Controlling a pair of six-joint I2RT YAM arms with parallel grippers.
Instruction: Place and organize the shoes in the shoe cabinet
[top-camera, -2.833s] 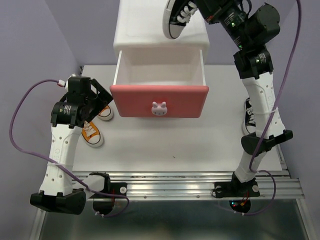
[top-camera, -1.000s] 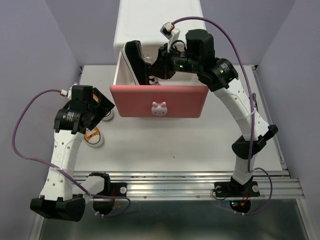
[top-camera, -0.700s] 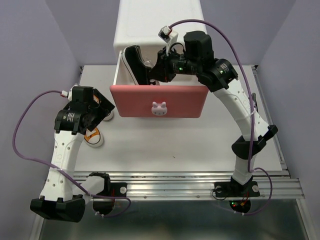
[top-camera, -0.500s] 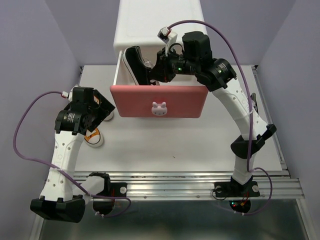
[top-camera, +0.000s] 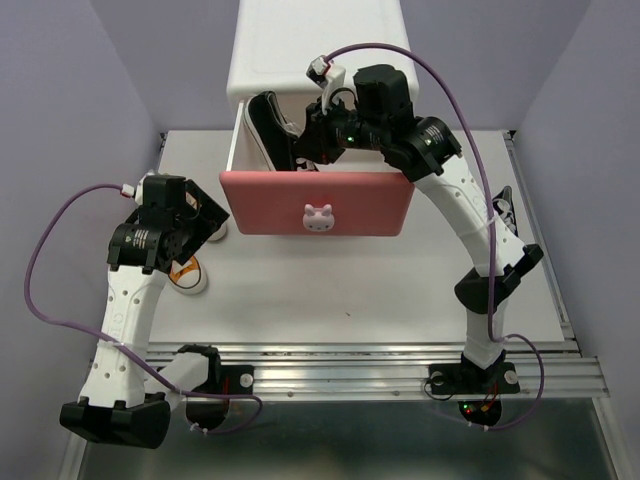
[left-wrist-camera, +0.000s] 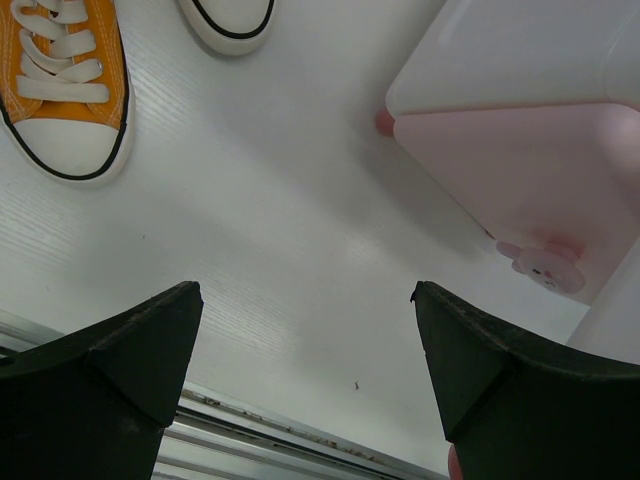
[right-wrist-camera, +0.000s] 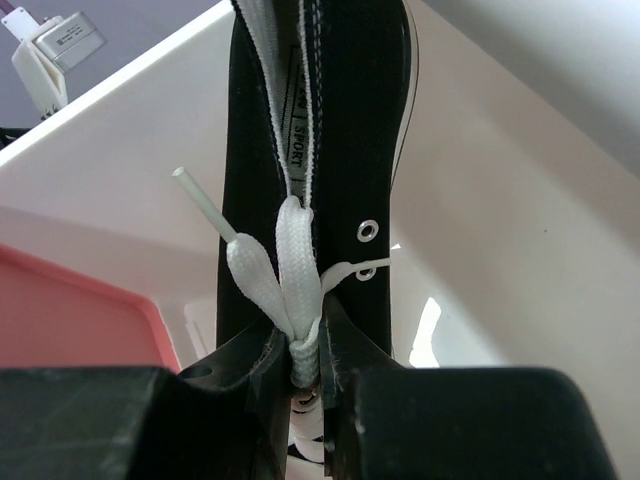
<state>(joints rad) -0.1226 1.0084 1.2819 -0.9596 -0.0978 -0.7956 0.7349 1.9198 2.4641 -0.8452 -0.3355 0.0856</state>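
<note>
Cabinet (top-camera: 318, 50): white, at 12 o'clock on the table (top-camera: 350, 290).
Upper drawer (top-camera: 318, 195): pulled out toward 6 o'clock, with a pink front and a white inside.
Knob (top-camera: 318, 215): white bunny, centred on the upper drawer front.
Right gripper (right-wrist-camera: 305, 372): fingers together, clamped on the white laces of the black shoe, over the drawer's 9 o'clock half.
Black shoe (top-camera: 266, 128): inside the open drawer at its 9 o'clock end, tilted on edge, with the white sole turned toward 9 o'clock. Whether it touches the drawer floor cannot be told.
Left gripper (left-wrist-camera: 305, 340): fingers wide apart, holding nothing, above the table at 9 o'clock of the drawer.
Orange shoe (left-wrist-camera: 62, 80): flat on the table, laces up, partly under the left gripper in the top view.
Second shoe (left-wrist-camera: 228, 12): only its white toe cap shows, just beside the orange shoe.
Upper drawer (left-wrist-camera: 520, 180) again: pale pink front with its bunny knob, seen from the left wrist.
Second black shoe (top-camera: 503, 205): on the table at 3 o'clock, largely hidden behind the right arm.
</note>
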